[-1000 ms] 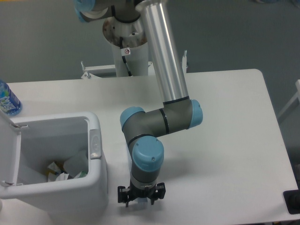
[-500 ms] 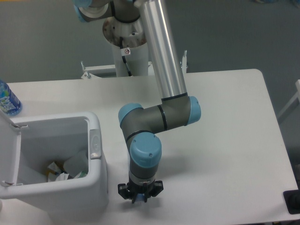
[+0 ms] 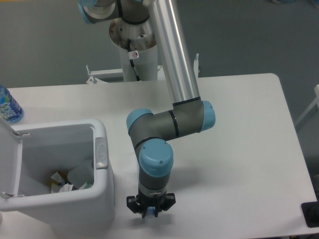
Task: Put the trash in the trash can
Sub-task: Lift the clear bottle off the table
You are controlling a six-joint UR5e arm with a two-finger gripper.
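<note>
- Near the front edge of the table (image 3: 239, 164), your gripper (image 3: 150, 213) pointed straight down, right of the trash can (image 3: 102, 191). A second before, its black fingers stood spread, with something pale showing between them; by half a second before they had drawn in, and at this moment they looked pressed together over a small whitish-blue bit at the tips.
- You could take that as a grasp just made on a clear plastic bottle, though the bottle was mostly hidden under the gripper, and I could not tell whether it was truly pinched or merely under the tips.
- Between the last two views the arm (image 3: 172, 123) barely shifted, so by my judgement the lift had not yet begun; carrying left over the bin's rim was what remained.
- Further left, the trash can stood with its lid (image 3: 9, 164) swung open and its grey button (image 3: 101, 152) on the near rim. Inside lay crumpled scraps (image 3: 70, 181), whitish with touches of yellow and green, unchanged over the second.
- You would have found only the end of the slim bottle with the red-and-blue label in view, between the fingers.
- At the far left edge of the table stood a blue water bottle (image 3: 7, 107), untouched. Its label carried white markings, but no word or brand could be read.
- No other writing was legible.
</note>
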